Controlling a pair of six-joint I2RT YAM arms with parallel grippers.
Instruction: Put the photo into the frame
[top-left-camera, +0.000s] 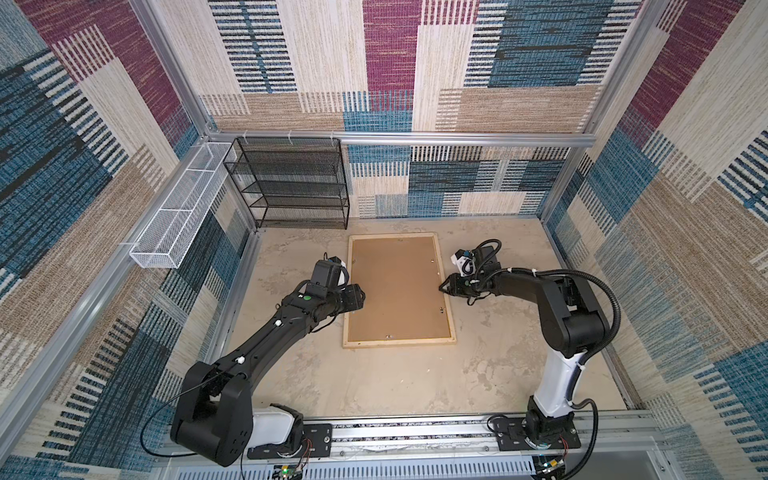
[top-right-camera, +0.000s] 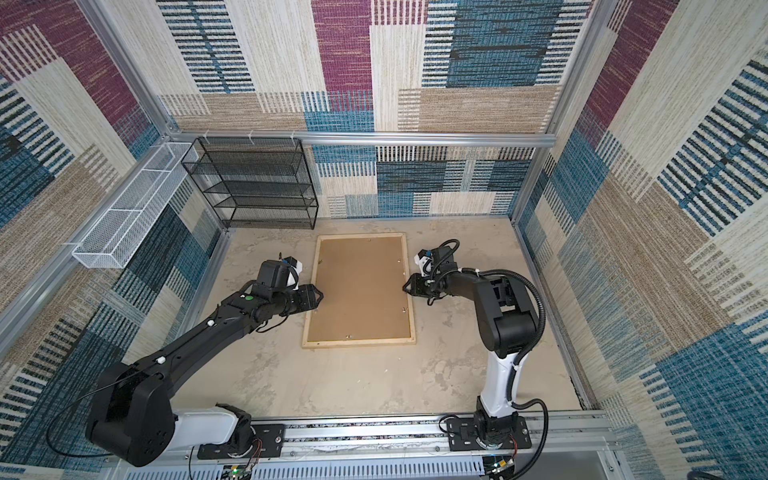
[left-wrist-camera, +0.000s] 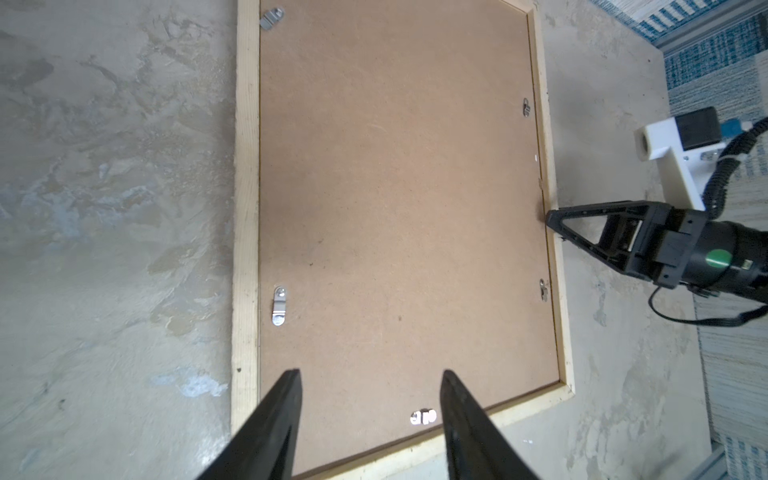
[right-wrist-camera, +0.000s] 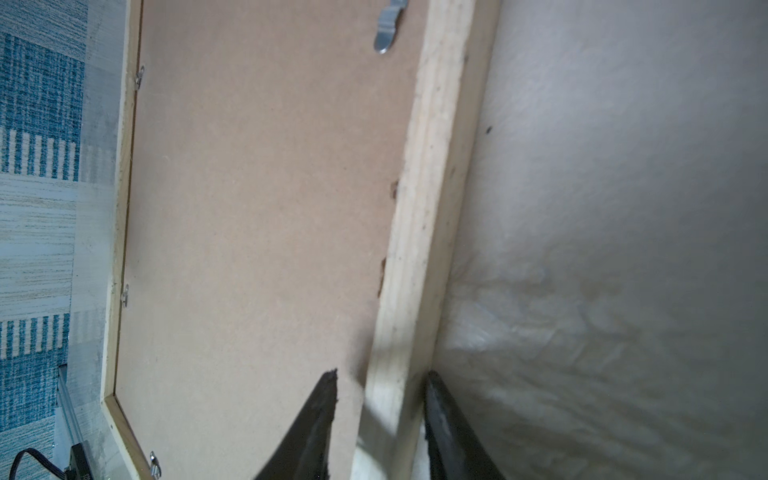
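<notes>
1. Table (top-left-camera: 374, 374): flat work surface. It carries the frame at its centre, between the two arms.

2. Frame (top-left-camera: 397, 341): lies flat, back side up, long rails running near to far. This orientation exposes the rear opening for loading from above.

3. Backing board (top-left-camera: 397, 286): plain brown, seated inside the frame and filling it rail to rail.

4. Photo: not visible in any view. Whether it lies beneath the backing board cannot be determined.

5. Left arm (top-left-camera: 266, 336): extended from the near-left base toward the left rail, wrist angled downward.

6. Right arm (top-left-camera: 523, 286): elbow raised, forearm reaching leftward and low to the right rail at about mid-length.

7. Left gripper (left-wrist-camera: 370, 374): jaws apart, empty, poised above the backing board just inside the left rail.

8. Right gripper (right-wrist-camera: 381, 374): jaws apart and straddling the right rail, one finger over the board, one outside. A gap shows on the board side, so nothing is clamped. The placement suits gripping or steadying the rail.

9. Metal clips (left-wrist-camera: 279, 306): spaced around the board edge. Several appear turned over the board, presumably to retain it.
</notes>
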